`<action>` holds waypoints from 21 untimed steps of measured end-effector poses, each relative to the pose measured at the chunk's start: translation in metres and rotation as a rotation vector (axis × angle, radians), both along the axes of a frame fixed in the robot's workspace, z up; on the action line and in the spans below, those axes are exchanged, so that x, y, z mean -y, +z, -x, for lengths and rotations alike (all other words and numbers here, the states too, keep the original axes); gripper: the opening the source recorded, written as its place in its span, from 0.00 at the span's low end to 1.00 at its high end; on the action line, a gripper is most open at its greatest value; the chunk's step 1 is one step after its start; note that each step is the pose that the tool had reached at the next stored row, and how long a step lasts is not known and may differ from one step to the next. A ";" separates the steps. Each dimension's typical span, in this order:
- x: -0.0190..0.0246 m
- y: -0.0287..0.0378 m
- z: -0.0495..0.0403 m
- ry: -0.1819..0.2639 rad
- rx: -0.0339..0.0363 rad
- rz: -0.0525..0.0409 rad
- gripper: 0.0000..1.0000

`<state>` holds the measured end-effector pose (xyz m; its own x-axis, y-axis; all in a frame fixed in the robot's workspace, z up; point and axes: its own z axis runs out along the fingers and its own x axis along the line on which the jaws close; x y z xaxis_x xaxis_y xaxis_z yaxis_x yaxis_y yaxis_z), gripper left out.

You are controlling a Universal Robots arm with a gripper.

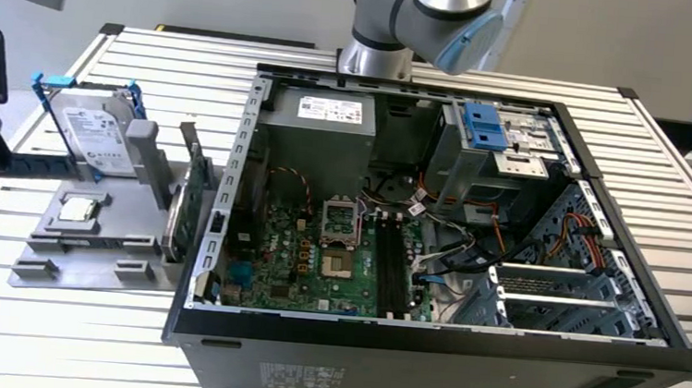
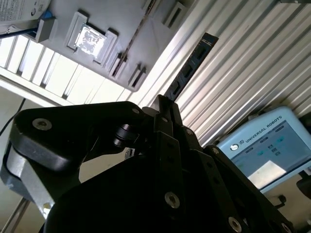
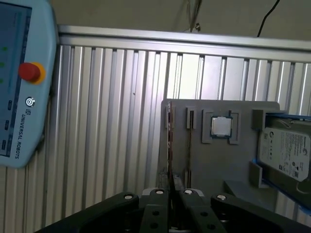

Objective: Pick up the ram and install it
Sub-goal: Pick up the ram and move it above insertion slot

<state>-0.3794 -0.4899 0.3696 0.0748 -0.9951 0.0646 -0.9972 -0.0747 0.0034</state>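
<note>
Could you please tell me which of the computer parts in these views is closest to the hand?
The ram, the thin stick jutting from the closed hand; the processor chip and the hard drive sit apart on the grey holder.

On the bench, the computer case stands at the exterior view's right of the parts tray. On this tray the hard drive stands behind the processor. The ram sits in the claw, near the tray.

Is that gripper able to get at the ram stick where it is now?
Probably yes: in both wrist views the gripper looks closed on the ram, which sticks out past its fingertips with nothing else in between.
</note>
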 end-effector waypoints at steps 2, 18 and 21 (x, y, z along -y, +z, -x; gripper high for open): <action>0.0000 0.0022 0.0003 0.000 0.0000 0.0000 0.00; 0.0000 0.0180 0.0023 0.000 0.0000 0.0005 0.00; 0.0000 0.0181 0.0023 0.000 0.0000 0.0011 0.00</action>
<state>-0.3818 -0.4900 0.3877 0.0748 -0.9950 0.0657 -0.9972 -0.0747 0.0036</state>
